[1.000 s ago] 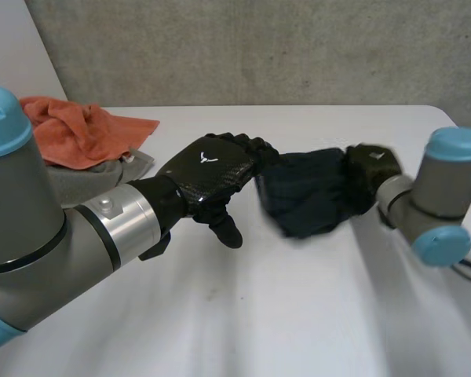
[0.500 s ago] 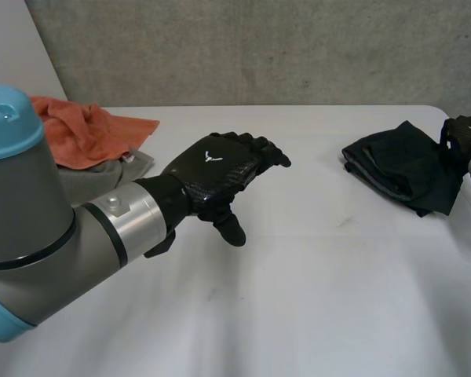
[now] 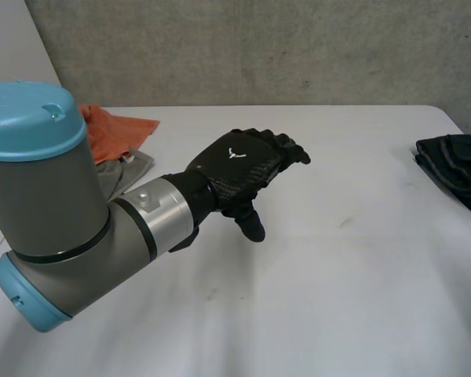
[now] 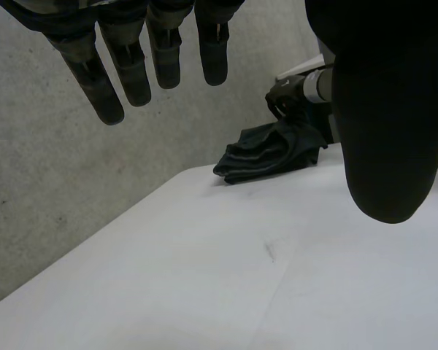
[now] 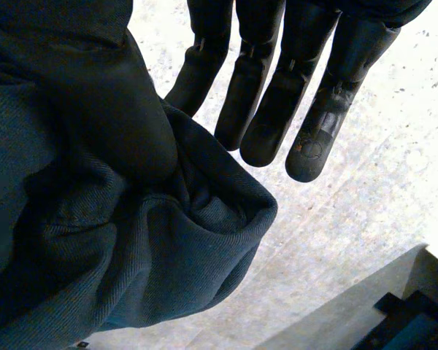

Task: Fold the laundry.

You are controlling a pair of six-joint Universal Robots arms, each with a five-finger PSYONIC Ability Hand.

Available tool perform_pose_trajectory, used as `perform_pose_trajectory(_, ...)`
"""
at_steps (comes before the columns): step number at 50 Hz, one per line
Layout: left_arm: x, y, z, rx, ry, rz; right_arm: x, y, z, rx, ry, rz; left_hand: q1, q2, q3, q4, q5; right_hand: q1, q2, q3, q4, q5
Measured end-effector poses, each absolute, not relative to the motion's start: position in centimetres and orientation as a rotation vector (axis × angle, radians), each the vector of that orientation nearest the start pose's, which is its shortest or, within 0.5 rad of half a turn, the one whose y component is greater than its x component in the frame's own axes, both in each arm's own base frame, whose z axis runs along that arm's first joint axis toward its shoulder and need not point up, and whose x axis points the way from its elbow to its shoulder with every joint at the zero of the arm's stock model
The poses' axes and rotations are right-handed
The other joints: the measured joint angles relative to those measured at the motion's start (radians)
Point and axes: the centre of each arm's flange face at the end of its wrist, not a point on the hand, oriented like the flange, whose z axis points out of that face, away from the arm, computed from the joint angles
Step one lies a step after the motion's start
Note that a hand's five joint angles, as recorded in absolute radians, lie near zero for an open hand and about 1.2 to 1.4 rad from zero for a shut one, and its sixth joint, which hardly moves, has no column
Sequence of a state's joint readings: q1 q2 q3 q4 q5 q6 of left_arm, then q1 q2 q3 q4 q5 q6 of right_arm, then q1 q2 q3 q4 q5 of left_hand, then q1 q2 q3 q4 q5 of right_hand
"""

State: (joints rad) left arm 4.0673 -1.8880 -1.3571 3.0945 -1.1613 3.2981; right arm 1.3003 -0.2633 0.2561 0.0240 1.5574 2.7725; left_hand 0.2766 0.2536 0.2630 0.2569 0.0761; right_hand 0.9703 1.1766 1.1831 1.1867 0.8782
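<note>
The left hand point(image 3: 239, 165) hovers over the middle of the table point(image 3: 337, 275), fingers straight, holding nothing. The dark cloth point(image 3: 459, 165) lies at the right edge (bunched, not flat), pinched between the thumb and straight fingers of the right hand point(image 5: 277, 102). An orange cloth point(image 3: 122, 129) sits far left.
</note>
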Motion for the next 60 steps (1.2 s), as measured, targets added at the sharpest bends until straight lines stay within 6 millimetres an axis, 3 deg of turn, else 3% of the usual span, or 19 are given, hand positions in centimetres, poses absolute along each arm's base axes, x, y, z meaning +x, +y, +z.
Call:
perform_pose_trajectory(3, -35.0, -18.5, 26.5, -1.092, -1.671, 1.543, -1.6, -55.4, 12.7, -0.152, 2.616, -2.426, 0.000, 0.000, 0.000, 0.000, 0.000, 0.000, 0.000, 0.000, 0.000, 0.000)
perform_pose_trajectory(8, -35.1, -18.4, 26.5, -1.095, -1.667, 1.540, -1.0, -54.8, 11.7, -0.178, 2.662, -2.329, 0.000, 0.000, 0.000, 0.000, 0.000, -0.711, -0.850, -0.832, -0.832, -0.720)
perform_pose_trajectory(13, -35.2, -18.3, 26.4, -1.097, -1.666, 1.537, -0.1, -53.3, 12.2, -0.225, 2.711, -2.213, 0.000, 0.000, 0.000, 0.000, 0.000, -0.769, -0.955, -0.974, -0.953, -0.788)
perform_pose_trajectory(19, -35.1, -18.3, 26.3, -1.096, -1.673, 1.534, 0.0, -50.2, 15.9, -0.402, 2.738, -2.217, 0.000, 0.000, 0.000, 0.000, 0.000, -0.769, -0.955, -0.977, -0.953, -0.788)
perform_pose_trajectory(23, -34.9, -18.4, 26.3, -1.094, -1.678, 1.536, -0.8, -48.7, 18.9, -0.595, 2.751, -2.355, 0.000, 0.000, 0.000, 0.000, 0.000, -0.769, -0.955, -0.977, -0.953, -0.809)
perform_pose_trajectory(25, -34.8, -18.5, 26.3, -1.090, -1.681, 1.541, -1.2, -47.8, 21.6, -0.777, 2.757, -2.487, 0.000, 0.000, 0.000, 0.000, 0.000, -0.769, -0.955, -0.977, -0.953, -0.814)
perform_pose_trajectory(29, -34.5, -19.0, 26.6, -1.072, -1.694, 1.570, -0.9, -47.3, 24.0, -0.912, 2.717, -2.620, 0.000, 0.000, 0.000, 0.000, 0.000, -0.769, -0.955, -0.977, -0.953, -0.814)
perform_pose_trajectory(34, -33.3, -21.4, 27.6, -0.985, -1.724, 1.723, 3.8, -46.8, 27.1, -0.953, 2.467, -2.783, 0.000, 0.000, 0.000, -0.004, -0.007, -0.769, -0.955, -0.977, -0.953, -0.814)
perform_pose_trajectory(39, -31.3, -25.3, 29.3, -0.844, -1.723, 1.967, 11.6, -44.2, 29.0, -0.939, 2.112, -2.778, -0.003, -0.020, -0.022, -0.020, -0.023, -0.769, -0.955, -0.977, -0.953, -0.814)
perform_pose_trajectory(40, -31.1, -25.6, 29.5, -0.834, -1.723, 1.985, 12.5, -43.8, 29.1, -0.942, 2.075, -2.764, -0.006, -0.020, -0.022, -0.021, -0.024, -0.769, -0.955, -0.977, -0.953, -0.814)
perform_pose_trajectory(41, -30.1, -27.1, 30.0, -0.788, -1.720, 2.059, 14.9, -42.3, 29.3, -0.956, 1.979, -2.713, -0.032, -0.022, -0.022, -0.023, -0.024, -0.769, -0.955, -0.977, -0.953, -0.814)
perform_pose_trajectory(42, -29.7, -27.7, 30.1, -0.773, -1.721, 2.087, 15.2, -42.1, 29.3, -0.958, 1.968, -2.706, -0.032, -0.022, -0.022, -0.023, -0.024, -0.769, -0.955, -0.977, -0.953, -0.814)
perform_pose_trajectory(45, -26.9, -31.4, 30.3, -0.709, -1.758, 2.207, 20.8, -37.8, 28.3, -1.056, 1.794, -2.517, -0.043, -0.029, -0.026, -0.028, -0.029, -0.769, -0.955, -0.977, -0.953, -0.814)
perform_pose_trajectory(48, -25.9, -32.6, 30.2, -0.700, -1.778, 2.236, 22.0, -36.7, 27.9, -1.084, 1.763, -2.468, -0.043, -0.033, -0.034, -0.033, -0.032, -0.769, -0.955, -0.977, -0.953, -0.814)
perform_pose_trajectory(49, -23.6, -35.5, 29.2, -0.695, -1.842, 2.281, 24.7, -33.8, 26.5, -1.155, 1.703, -2.341, -0.043, -0.034, -0.036, -0.035, -0.032, -0.769, -0.955, -0.977, -0.953, -0.814)
perform_pose_trajectory(52, -21.1, -38.2, 27.8, -0.719, -1.914, 2.312, 26.4, -31.5, 25.1, -1.211, 1.678, -2.244, -0.043, -0.034, -0.036, -0.036, -0.032, -0.769, -0.955, -0.977, -0.953, -0.815)
perform_pose_trajectory(53, -19.1, -40.4, 26.4, -0.760, -1.975, 2.326, 27.3, -30.0, 24.0, -1.250, 1.673, -2.181, -0.043, -0.034, -0.036, -0.036, -0.032, -0.769, -0.955, -0.977, -0.953, -0.815)
perform_pose_trajectory(57, -15.2, -44.5, 22.8, -0.897, -2.092, 2.345, 28.1, -28.1, 22.0, -1.306, 1.695, -2.090, -0.043, -0.034, -0.036, -0.036, -0.032, -0.769, -0.955, -0.977, -0.953, -0.815)
perform_pose_trajectory(60, -13.7, -46.2, 20.9, -0.977, -2.134, 2.354, 28.2, -27.6, 21.2, -1.320, 1.713, -2.061, -0.043, -0.034, -0.036, -0.036, -0.032, -0.769, -0.955, -0.977, -0.953, -0.815)
